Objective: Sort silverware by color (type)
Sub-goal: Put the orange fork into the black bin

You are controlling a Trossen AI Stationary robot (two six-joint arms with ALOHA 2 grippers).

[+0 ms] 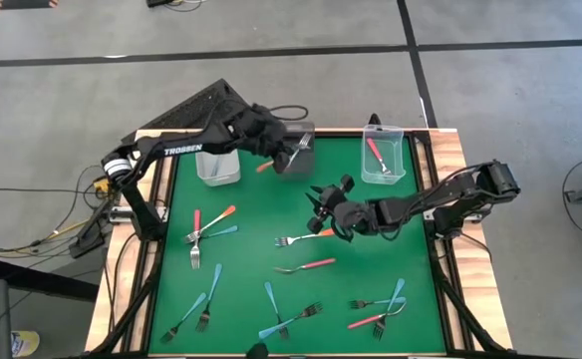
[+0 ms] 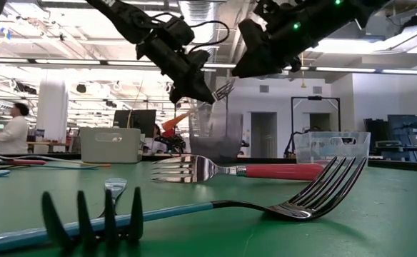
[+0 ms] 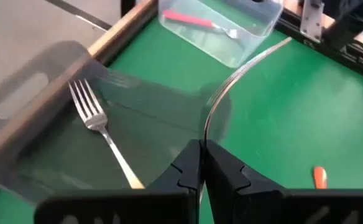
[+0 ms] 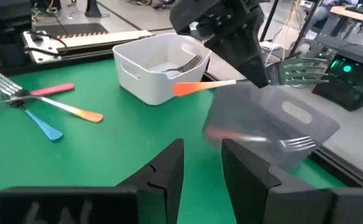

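Note:
My left gripper point(image 1: 279, 150) is shut on an orange-handled fork point(image 1: 289, 152) above the smoky grey bin point(image 1: 297, 160) at the mat's far edge. In the right wrist view a pink-red fork point(image 4: 262, 138) lies in that bin. The white bin point(image 1: 218, 166) stands to its left and holds a fork point(image 4: 184, 63). The clear bin point(image 1: 383, 160) to its right holds a pink-red fork point(image 1: 376, 153). My right gripper point(image 1: 324, 206) hovers open at mid-table, just beyond another orange fork point(image 1: 304, 237) that lies flat on the mat. My left gripper pinches the orange-handled fork between its two fingers on the slim shaft point(image 3: 130, 179) between tines and handle, lying across it. The fork is lifted clear and tilted, tines up. Its tines point(image 3: 85, 104) hang over the grey bin and the orange handle end point(image 3: 319, 176) juts out the other side.
Several blue, pink-red and orange forks lie scattered on the green mat point(image 1: 251, 214), mostly toward the near edge and the left. A wooden rim point(image 1: 448, 150) frames the mat. A person point(image 2: 11, 128) stands far off in the room.

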